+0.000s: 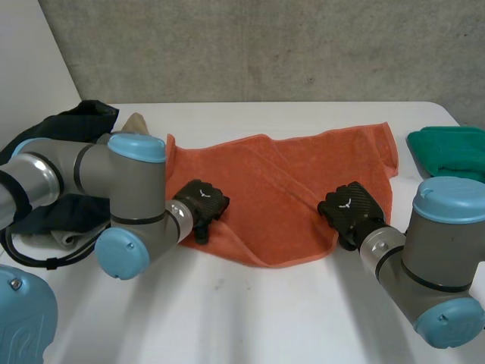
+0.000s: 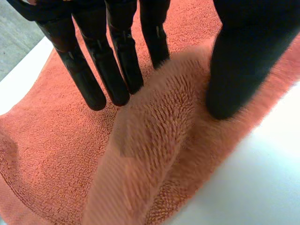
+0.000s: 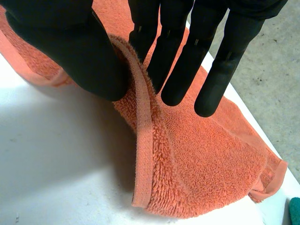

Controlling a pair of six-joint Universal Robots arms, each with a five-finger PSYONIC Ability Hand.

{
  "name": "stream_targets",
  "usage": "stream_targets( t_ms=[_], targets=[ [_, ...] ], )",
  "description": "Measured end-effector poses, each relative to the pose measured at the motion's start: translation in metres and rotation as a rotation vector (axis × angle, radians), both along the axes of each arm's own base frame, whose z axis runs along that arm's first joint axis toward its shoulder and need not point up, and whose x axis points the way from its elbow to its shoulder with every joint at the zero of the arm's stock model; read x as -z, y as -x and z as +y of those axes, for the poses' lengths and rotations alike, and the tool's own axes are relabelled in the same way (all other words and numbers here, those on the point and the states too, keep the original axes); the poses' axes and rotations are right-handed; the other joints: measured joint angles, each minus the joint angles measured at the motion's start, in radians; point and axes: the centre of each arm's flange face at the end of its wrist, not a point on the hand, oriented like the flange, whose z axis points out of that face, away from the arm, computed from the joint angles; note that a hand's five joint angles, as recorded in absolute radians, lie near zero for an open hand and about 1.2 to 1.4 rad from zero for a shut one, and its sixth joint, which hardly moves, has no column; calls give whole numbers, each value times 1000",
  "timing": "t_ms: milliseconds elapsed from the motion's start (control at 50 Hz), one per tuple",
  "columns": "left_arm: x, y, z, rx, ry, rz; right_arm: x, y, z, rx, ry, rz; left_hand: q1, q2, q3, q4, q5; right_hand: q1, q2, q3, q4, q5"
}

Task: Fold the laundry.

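Both: left hand (image 1: 201,202), right hand (image 1: 349,209) pinch orange towel (image 1: 282,178).

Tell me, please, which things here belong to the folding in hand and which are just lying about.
In the job: orange towel; left hand and right hand, both pinching its near edge.
Lying about: dark clothes; beige cloth; green cloth.

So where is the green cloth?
In the head view, the green cloth lies at the table's right edge, apart from the orange towel, beyond the right arm.
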Motion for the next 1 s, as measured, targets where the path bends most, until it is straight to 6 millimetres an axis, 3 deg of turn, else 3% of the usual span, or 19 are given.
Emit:
stream_targets(
  t_ms=[20, 40, 60, 100, 320, 400, 440, 540, 620, 720, 880, 940, 960, 980, 1000],
  targets=[
    [0, 0, 0, -2, 1, 0, 0, 0, 0, 0, 0, 0, 172, 186, 169, 169, 165, 0, 0, 0, 0, 0],
    [-1, 0, 0, -3, 2, 1, 0, 0, 0, 1, 0, 0, 172, 186, 169, 169, 165, 0, 0, 0, 0, 0],
    [-1, 0, 0, -4, 4, 3, 0, 0, 0, 1, 0, 0, 312, 336, 331, 336, 321, 0, 0, 0, 0, 0],
    [-2, 0, 0, -6, 6, 4, 0, 0, 0, 1, 0, 0, 312, 336, 331, 336, 321, 0, 0, 0, 0, 0],
    [-61, -8, 9, -74, 118, 106, -1, 0, -1, 3, 1, -2, 312, 359, 351, 358, 322, -1, -5, -7, -8, -4],
    [-74, -15, 16, -91, 129, 124, -2, 0, -2, 15, -8, -19, 312, 359, 351, 358, 322, -205, -253, -261, -265, -235],
    [-82, -20, 20, -100, 137, 132, -4, 0, -4, 33, -25, -52, 312, 359, 354, 358, 322, -479, -530, -527, -534, -523],
    [-105, -30, 28, -123, 154, 182, -9, 9, -18, 130, -88, -176, 312, 360, 354, 359, 322, -604, -662, -671, -681, -681],
    [-130, -38, 38, -149, 164, 275, -13, 22, -35, 232, -163, -310, 312, 360, 354, 359, 322, -604, -662, -671, -681, -681],
    [-151, -43, 47, -166, 171, 359, -8, 27, -42, 280, -237, -380, 312, 360, 354, 359, 322, -604, -662, -671, -681, -681],
    [-161, -44, 49, -174, 180, 399, 2, 27, -39, 283, -292, -378, 312, 361, 357, 362, 322, -589, -647, -656, -665, -651],
    [-162, -44, 48, -175, 183, 402, 5, 28, -38, 284, -297, -370, 312, 362, 357, 362, 322, -486, -529, -542, -550, -529],
    [-162, -44, 48, -176, 185, 404, 7, 29, -39, 288, -299, -366, 312, 362, 357, 362, 322, -307, -349, -365, -372, -345],
    [-162, -44, 48, -176, 185, 404, 7, 29, -39, 288, -299, -366, 312, 362, 357, 362, 322, -307, -349, -365, -372, -345],
    [-163, -44, 48, -177, 188, 406, 9, 30, -39, 293, -299, -360, 312, 362, 357, 362, 322, -139, -183, -216, -225, -197]
  ],
)
